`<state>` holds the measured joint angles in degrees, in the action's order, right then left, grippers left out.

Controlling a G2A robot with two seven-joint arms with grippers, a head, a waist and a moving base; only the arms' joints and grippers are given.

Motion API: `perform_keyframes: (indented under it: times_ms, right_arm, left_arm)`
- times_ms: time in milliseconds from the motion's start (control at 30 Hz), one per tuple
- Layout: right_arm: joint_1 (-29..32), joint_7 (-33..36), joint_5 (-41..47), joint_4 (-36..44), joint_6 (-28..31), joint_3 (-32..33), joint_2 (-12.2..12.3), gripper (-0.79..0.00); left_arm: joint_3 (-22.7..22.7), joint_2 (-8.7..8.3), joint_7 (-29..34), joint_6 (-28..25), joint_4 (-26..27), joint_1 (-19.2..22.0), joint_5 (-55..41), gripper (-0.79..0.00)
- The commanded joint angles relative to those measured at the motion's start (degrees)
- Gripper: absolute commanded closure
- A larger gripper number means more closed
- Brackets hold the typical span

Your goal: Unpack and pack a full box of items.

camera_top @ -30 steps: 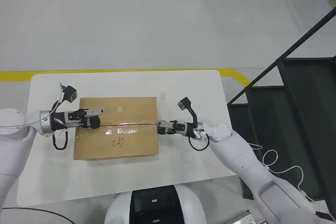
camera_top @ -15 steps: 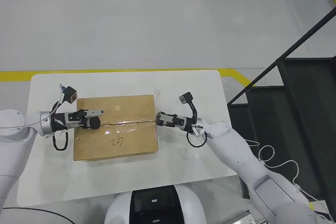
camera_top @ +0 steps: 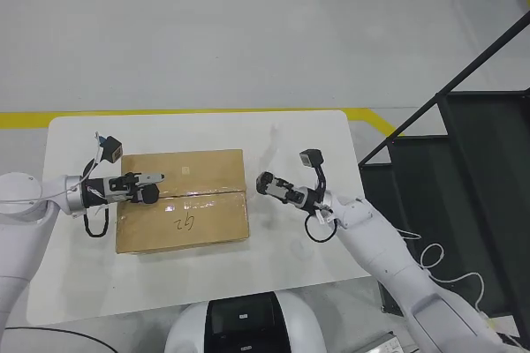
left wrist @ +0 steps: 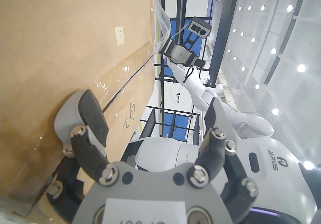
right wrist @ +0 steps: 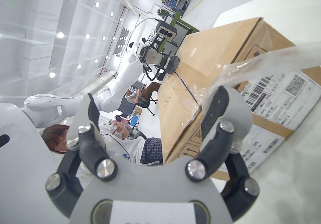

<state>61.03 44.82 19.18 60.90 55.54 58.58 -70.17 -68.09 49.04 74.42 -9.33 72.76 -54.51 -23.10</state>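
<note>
A brown cardboard box (camera_top: 184, 212) lies in the middle of the white table (camera_top: 300, 141), its top seam covered with clear tape. My left gripper (camera_top: 150, 187) is open over the box's left part; one finger (left wrist: 92, 112) rests on the lid beside the seam. My right gripper (camera_top: 263, 184) hovers just off the box's right end, open. In the right wrist view a loose strip of clear tape (right wrist: 270, 59) runs from the box's (right wrist: 213, 42) end seam across one finger (right wrist: 218, 107). From the left wrist view the lifted tape (left wrist: 162, 21) leads toward the right gripper (left wrist: 168, 45).
Bare tabletop surrounds the box on all sides, widest on the right. A black metal stair frame (camera_top: 477, 132) stands off the table's right edge. A yellow floor line (camera_top: 203, 113) runs behind the table.
My right gripper has pulled back from the box's right end, rising and drifting right, drawing the tape strip off the end seam. The left gripper stays put on the lid.
</note>
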Motion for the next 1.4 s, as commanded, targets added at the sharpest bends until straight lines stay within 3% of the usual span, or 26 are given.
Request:
perform_keyframes:
  times_ms: [0,333,433,533,800,967,1100,1367]
  right_arm:
    - [1.8,-1.8,-3.1,3.1,-1.1,1.8,0.6,-0.785]
    - [14.5,-12.8,-18.6,19.9,-13.1,11.2,3.1,-0.785]
    - [17.2,-12.1,-17.4,21.4,-16.4,12.5,3.6,-0.785]
    - [17.0,-7.1,-12.3,20.7,-19.1,11.7,3.8,-0.785]
    - [7.0,4.6,5.3,5.6,-16.7,3.7,1.5,-0.785]
    - [0.4,8.8,14.2,-5.9,-19.1,-1.4,-0.9,-0.785]
    - [-3.0,11.3,17.4,-12.0,-20.7,-4.4,-2.6,-0.785]
    - [-8.0,17.4,25.6,-20.3,-14.9,-8.1,-6.5,-0.785]
  left_arm:
    - [0.0,0.02,0.0,0.0,0.0,0.0,0.0,-0.785]
    - [-0.1,0.10,0.2,-0.2,-0.6,0.1,-0.1,-0.785]
    - [0.0,0.15,0.3,-0.4,-0.8,0.2,0.0,-0.785]
    - [0.2,0.20,0.3,-0.3,-1.0,0.3,0.2,-0.785]
    - [0.5,0.35,0.4,-0.4,-1.3,0.7,0.5,-0.785]
    - [-0.1,0.20,0.1,-0.4,-1.0,0.5,1.1,-0.785]
    - [-0.8,0.01,-0.1,-0.3,-0.4,-0.2,1.1,-0.785]
    - [-1.0,-0.08,-0.6,0.3,0.8,-0.7,2.1,-0.785]
